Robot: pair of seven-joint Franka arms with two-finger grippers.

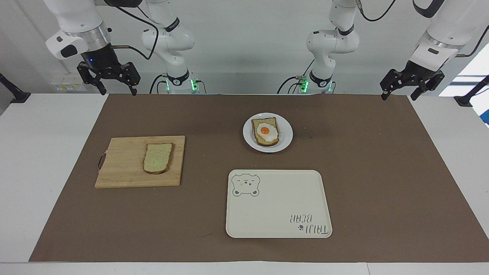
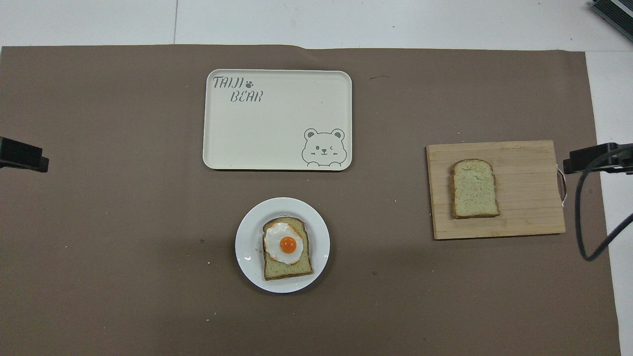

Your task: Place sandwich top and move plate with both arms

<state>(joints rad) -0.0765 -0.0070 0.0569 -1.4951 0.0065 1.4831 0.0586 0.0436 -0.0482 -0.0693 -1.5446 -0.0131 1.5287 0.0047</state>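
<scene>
The sandwich top (image 1: pixel 157 157), a plain bread slice, lies flat on a wooden cutting board (image 1: pixel 122 168) toward the right arm's end of the table; it also shows in the overhead view (image 2: pixel 474 188). The white plate (image 1: pixel 286 133) sits mid-table and bears a toast slice with a fried egg (image 1: pixel 266 131); the plate also shows in the overhead view (image 2: pixel 247 242). My right gripper (image 1: pixel 117 91) hangs open and empty over the mat's side edge at the right arm's end, apart from the board. My left gripper (image 1: pixel 399 95) hangs open and empty over the middle of the mat's side edge at the left arm's end.
A cream rectangular tray (image 1: pixel 279 206) with a bear drawing lies farther from the robots than the plate, with nothing on it. A brown mat (image 1: pixel 382 172) covers most of the white table. The cutting board has a small handle (image 1: pixel 101 161) at its outer end.
</scene>
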